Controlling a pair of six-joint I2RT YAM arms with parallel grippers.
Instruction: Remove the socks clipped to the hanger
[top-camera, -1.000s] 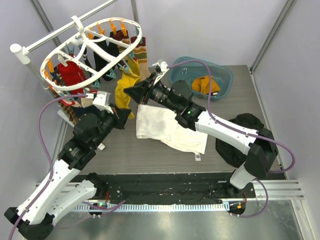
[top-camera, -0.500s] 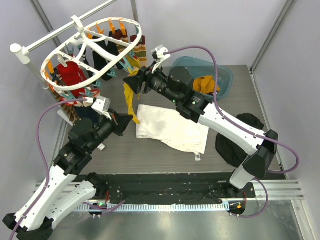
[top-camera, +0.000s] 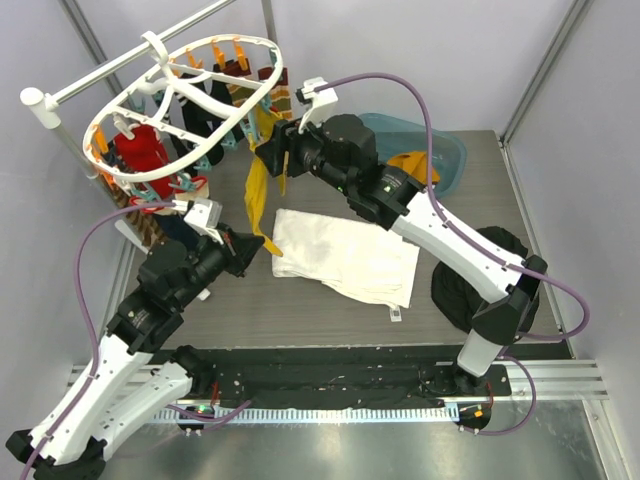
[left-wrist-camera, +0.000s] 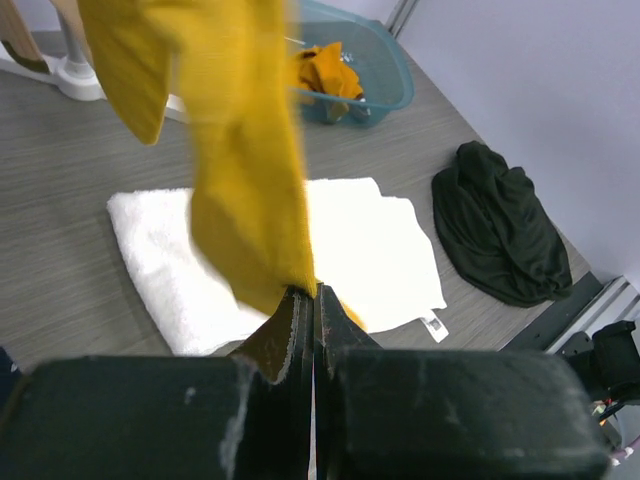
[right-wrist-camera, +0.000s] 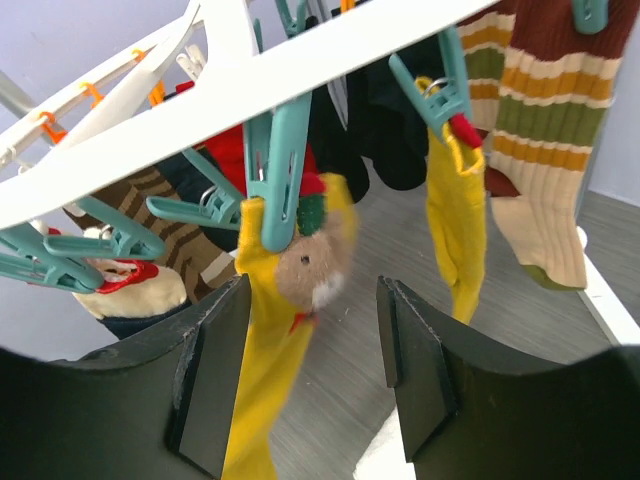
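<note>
The white oval hanger (top-camera: 228, 40) hangs at the back left, with red (top-camera: 140, 150), black (top-camera: 205, 115) and striped socks clipped under it. A mustard yellow sock (top-camera: 258, 195) stretches down from its near rim. My left gripper (top-camera: 255, 245) is shut on that sock's lower end (left-wrist-camera: 245, 170), the jaws pressed together at the tip (left-wrist-camera: 313, 292). My right gripper (top-camera: 272, 155) is open just under the rim. In the right wrist view its jaws (right-wrist-camera: 314, 285) stand on either side of a yellow sock (right-wrist-camera: 275, 370) with a furry animal face, held by a teal clip (right-wrist-camera: 275, 165) and untouched by the pads. A second yellow sock (right-wrist-camera: 455, 230) and a striped sock (right-wrist-camera: 535, 150) hang to the right.
A white cloth (top-camera: 350, 260) lies flat mid-table, and a black garment heap (top-camera: 485, 290) lies at the right. A blue basin (top-camera: 450, 150) holding yellow fabric stands at the back. The white pole stand (top-camera: 90, 85) carries the hanger along the left wall.
My right gripper moved away from me to the hanger's rim and opened wider. The left gripper drew back slightly towards me, still pinching the yellow sock, which now hangs stretched.
</note>
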